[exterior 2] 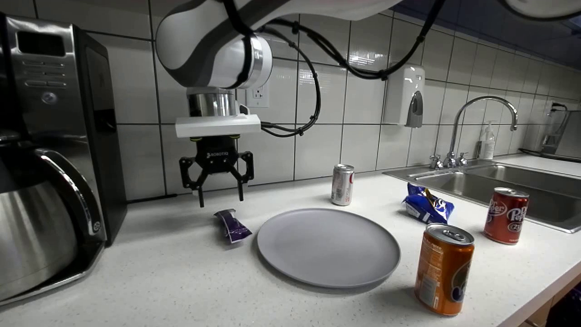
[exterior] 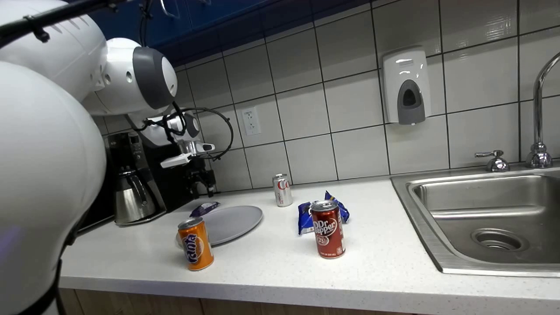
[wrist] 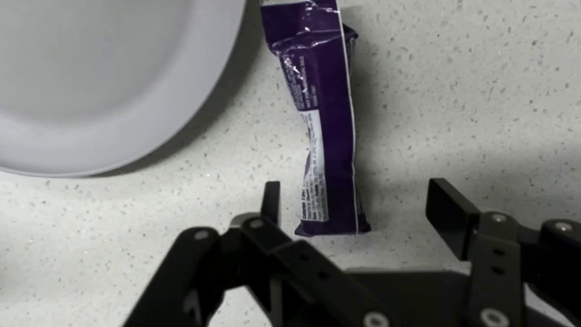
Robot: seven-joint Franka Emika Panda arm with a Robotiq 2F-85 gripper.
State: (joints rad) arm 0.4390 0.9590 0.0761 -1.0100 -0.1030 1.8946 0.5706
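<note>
A: How does the tool [exterior 2: 221, 200] stand?
B: Released, its fingers [wrist: 447, 213] spread with nothing in their grip, hanging above the bench [exterior 2: 136, 281]
A: Which way is the purple packet [wrist: 333, 136] from it?
B: Below, lying on the bench; in the wrist view most of its length runs out ahead of the fingers, with the near end showing between them
A: And its long axis?
B: Roughly square to the line joining the fingers, set closer to the finger on the side of the grey plate [wrist: 195, 81], which lies just beside the packet, apart from it
A: Farther off?
B: The silver can [exterior 2: 342, 184] stands past the plate, near the tiled wall [exterior 2: 277, 159]; the orange can [exterior 2: 445, 268] is across the plate, then come the crumpled blue wrapper [exterior 2: 428, 206], the red can [exterior 2: 506, 218] and the sink [exterior: 421, 218] beyond them
</note>
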